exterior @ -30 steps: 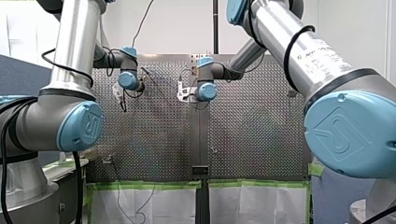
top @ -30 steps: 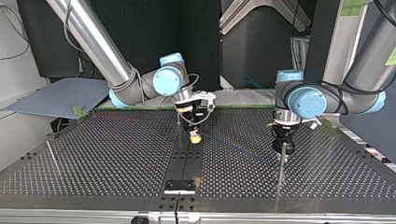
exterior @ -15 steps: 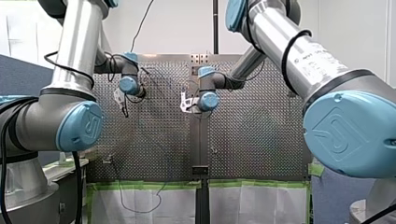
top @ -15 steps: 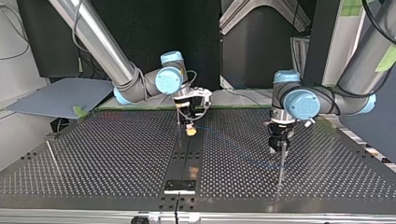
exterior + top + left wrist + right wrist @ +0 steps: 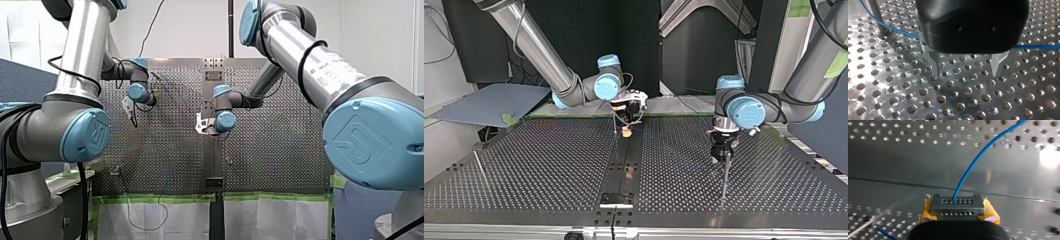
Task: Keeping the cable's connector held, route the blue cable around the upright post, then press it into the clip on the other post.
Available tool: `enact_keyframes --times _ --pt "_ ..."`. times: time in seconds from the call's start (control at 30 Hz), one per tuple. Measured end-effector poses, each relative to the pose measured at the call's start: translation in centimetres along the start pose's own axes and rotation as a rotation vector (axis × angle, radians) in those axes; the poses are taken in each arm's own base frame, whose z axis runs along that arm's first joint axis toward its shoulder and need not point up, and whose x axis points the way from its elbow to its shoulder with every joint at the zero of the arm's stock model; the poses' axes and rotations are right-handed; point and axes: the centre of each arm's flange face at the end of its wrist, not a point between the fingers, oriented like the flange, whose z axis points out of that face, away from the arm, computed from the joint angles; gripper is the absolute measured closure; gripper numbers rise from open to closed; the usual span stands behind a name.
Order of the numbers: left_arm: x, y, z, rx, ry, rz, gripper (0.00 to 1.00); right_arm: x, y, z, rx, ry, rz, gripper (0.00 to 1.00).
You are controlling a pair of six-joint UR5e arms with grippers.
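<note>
Perforated metal table (image 5: 549, 165), upper centre of top view: right gripper (image 5: 958, 213), yellow pads (image 5: 991, 211) clamped on grey drilled connector block (image 5: 957, 205), apparently tensioning thin blue cable (image 5: 978, 157). Empty left gripper (image 5: 965, 74), fingers (image 5: 934, 62) spread, beside slim upright post (image 5: 874, 12) the cable touches.

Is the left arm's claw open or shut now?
Open. The fingers of my left claw stand apart over the table; the blue cable is not between them.
</note>
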Motion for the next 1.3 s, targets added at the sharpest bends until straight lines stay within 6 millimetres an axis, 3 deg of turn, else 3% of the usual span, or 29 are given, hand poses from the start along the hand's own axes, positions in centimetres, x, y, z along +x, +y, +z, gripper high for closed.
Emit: enact_keyframes --times 0.2,0.63,0.8,1.3 --pt "0.0 0.0 0.0 0.0 -0.002 0.0 0.0 -3.0 -0.1 0.1 0.0 -0.04 -0.01 1.0" --pt "0.0 -0.1 0.0 0.001 -0.002 0.0 0.0 -6.7 -1.9 -0.2 0.023 -0.082 -0.041 1.0" --pt "0.0 -0.1 0.0 -0.001 -0.003 0.0 0.0 -10.6 -2.0 -0.7 0.022 -0.117 -0.034 1.0" --pt "0.0 -0.2 -0.1 -0.013 -0.006 0.0 0.0 -18.8 -1.6 -1.5 0.007 -0.173 -0.016 1.0"
